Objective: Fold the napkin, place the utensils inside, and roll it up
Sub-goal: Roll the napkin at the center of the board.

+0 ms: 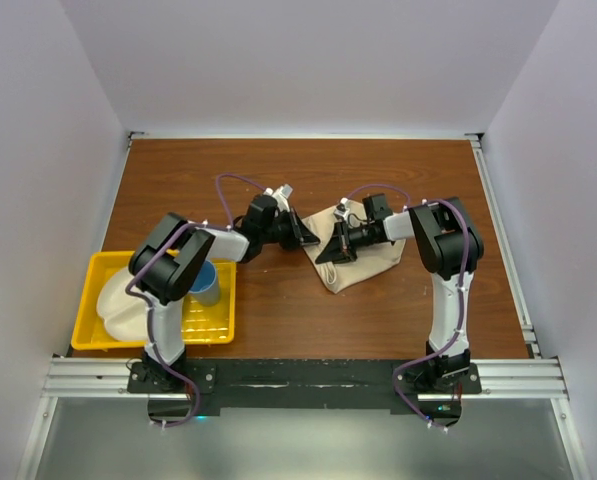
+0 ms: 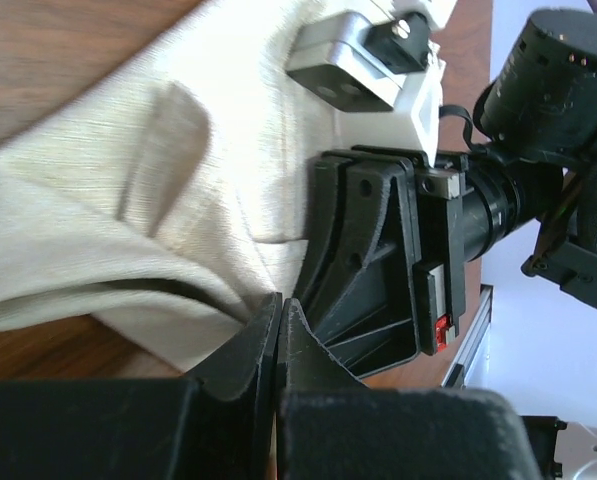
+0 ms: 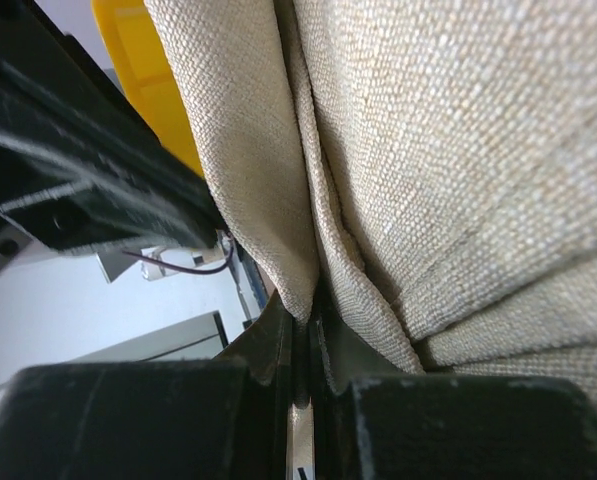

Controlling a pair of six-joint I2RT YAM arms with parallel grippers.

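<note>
The right pincer (image 3: 303,320) is clenched on a fold of the napkin (image 1: 366,265), whose bulk lies beneath it. The left pincer (image 2: 281,305), also clenched, meets the same edge just beside it.

Overhead plus 2 wrist-level napkin (image 3: 428,150) close-ups

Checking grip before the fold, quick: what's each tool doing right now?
Left tool: closed, pinching the napkin at its edge.
Right tool: closed, pinching a fold of the napkin.
</note>
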